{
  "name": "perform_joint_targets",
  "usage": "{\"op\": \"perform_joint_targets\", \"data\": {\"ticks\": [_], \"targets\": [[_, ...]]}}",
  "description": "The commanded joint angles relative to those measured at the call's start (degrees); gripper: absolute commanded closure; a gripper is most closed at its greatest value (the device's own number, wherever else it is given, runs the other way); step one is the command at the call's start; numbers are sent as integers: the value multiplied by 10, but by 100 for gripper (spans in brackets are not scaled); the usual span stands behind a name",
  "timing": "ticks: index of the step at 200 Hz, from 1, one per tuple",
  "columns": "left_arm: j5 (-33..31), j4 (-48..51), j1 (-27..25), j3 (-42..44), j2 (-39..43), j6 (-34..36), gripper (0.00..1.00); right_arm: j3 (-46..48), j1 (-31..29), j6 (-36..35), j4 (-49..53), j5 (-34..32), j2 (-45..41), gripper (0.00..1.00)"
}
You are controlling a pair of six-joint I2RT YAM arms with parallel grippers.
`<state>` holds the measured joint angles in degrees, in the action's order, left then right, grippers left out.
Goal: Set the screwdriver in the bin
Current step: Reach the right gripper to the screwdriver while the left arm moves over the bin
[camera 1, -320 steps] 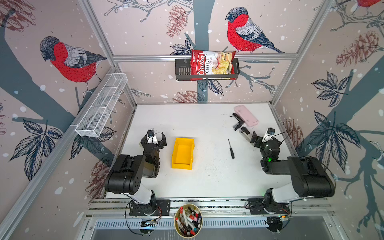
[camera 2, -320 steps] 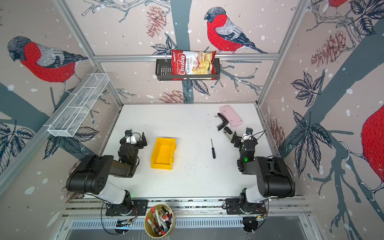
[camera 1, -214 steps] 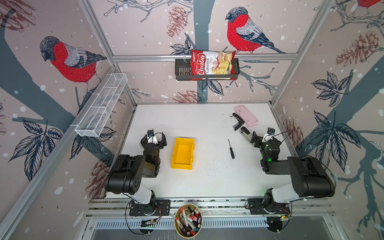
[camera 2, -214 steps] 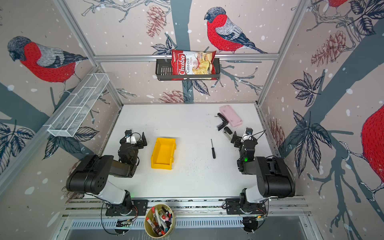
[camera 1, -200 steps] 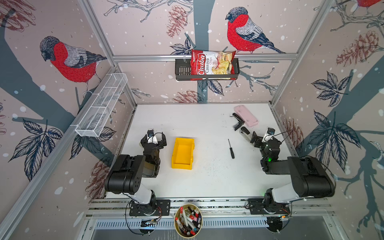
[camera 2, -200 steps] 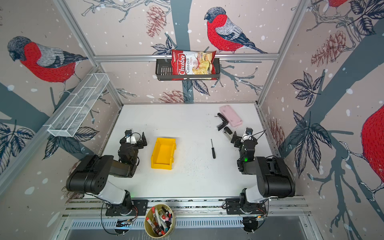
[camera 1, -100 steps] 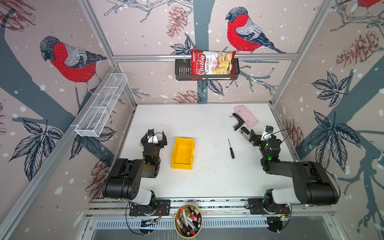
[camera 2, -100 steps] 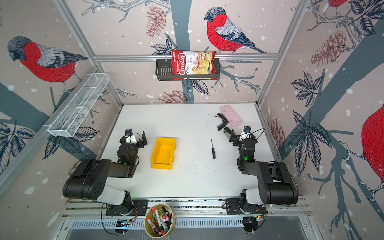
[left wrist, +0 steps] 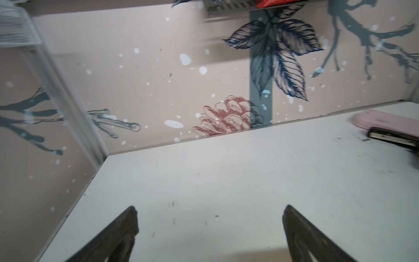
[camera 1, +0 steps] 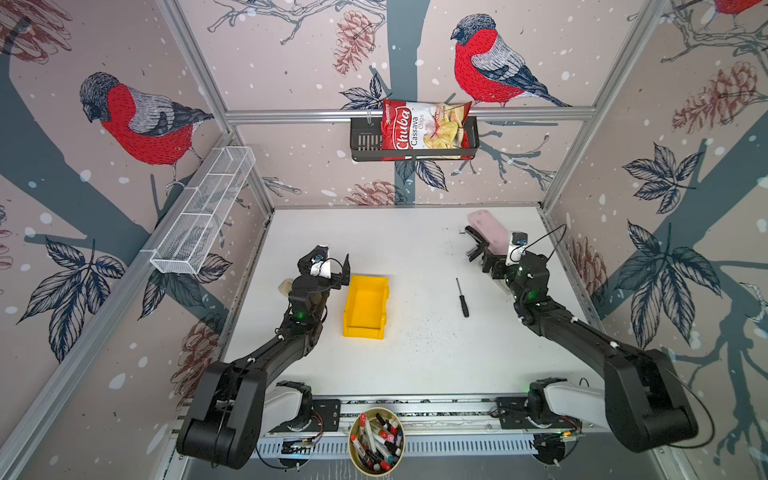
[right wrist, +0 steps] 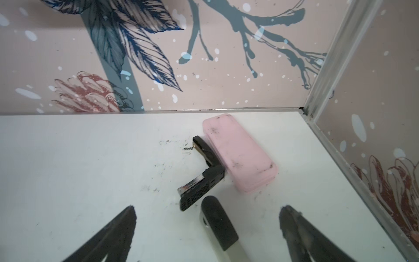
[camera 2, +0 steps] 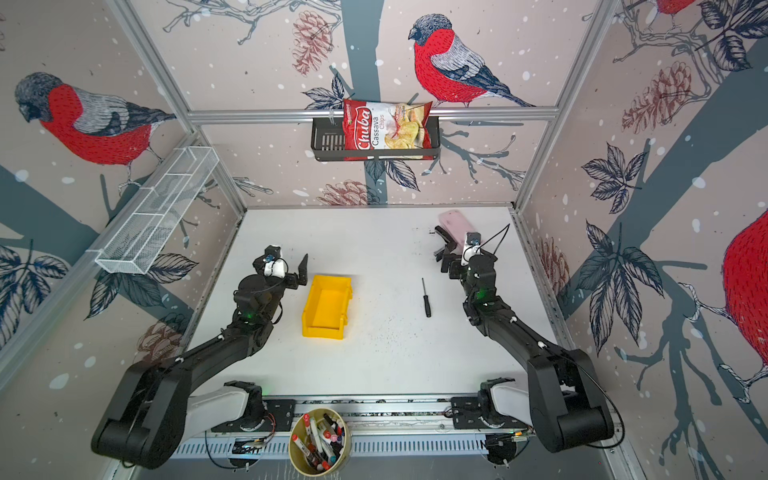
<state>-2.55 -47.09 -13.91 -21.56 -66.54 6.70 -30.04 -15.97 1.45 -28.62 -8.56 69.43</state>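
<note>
On the white tabletop [camera 1: 415,365], two black robot arms are reaching inward from the near edge, one on each side. The left gripper [left wrist: 210,211] is hanging just beside the left wall of the bright yellow rectangular plastic open-top bin [camera 1: 365,307], with its fingers spread wide over bare tabletop. The right gripper [right wrist: 209,209] is hanging near the back right corner, its fingers also standing wide apart. A pale object with a black cap [right wrist: 217,222], too close to identify, is lying between them; whether it is touching them cannot be told.

The bin is sitting left of centre, its lower lip facing the near edge. A flat pink rounded case [right wrist: 240,154] is lying by the back right corner, with a black angled bracket-like tool [right wrist: 204,172] touching its side.

The small slim screwdriver with a black handle and thin dark shaft [camera 1: 461,298] is lying flat on the tabletop between the bin and the right arm, apart from both, with its handle pointing toward the near edge.
</note>
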Motion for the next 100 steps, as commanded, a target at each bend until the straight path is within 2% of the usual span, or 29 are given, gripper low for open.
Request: {"op": "perform_joint_targets", "data": {"ticks": [1,27,46,100], "targets": [[42,82,-32,-23,26,30,2,-1,-29,9,64,-18,-19,0],[66,133,-78,-46,46,31,2,-7,-75,47,107,-34,-35,0],[70,169,-119,-64,52,30,2,-13,-120,74,142,-71,-37,0],[86,181,-214,-53,52,24,2,-12,-207,209,209,-113,-9,0]]}}
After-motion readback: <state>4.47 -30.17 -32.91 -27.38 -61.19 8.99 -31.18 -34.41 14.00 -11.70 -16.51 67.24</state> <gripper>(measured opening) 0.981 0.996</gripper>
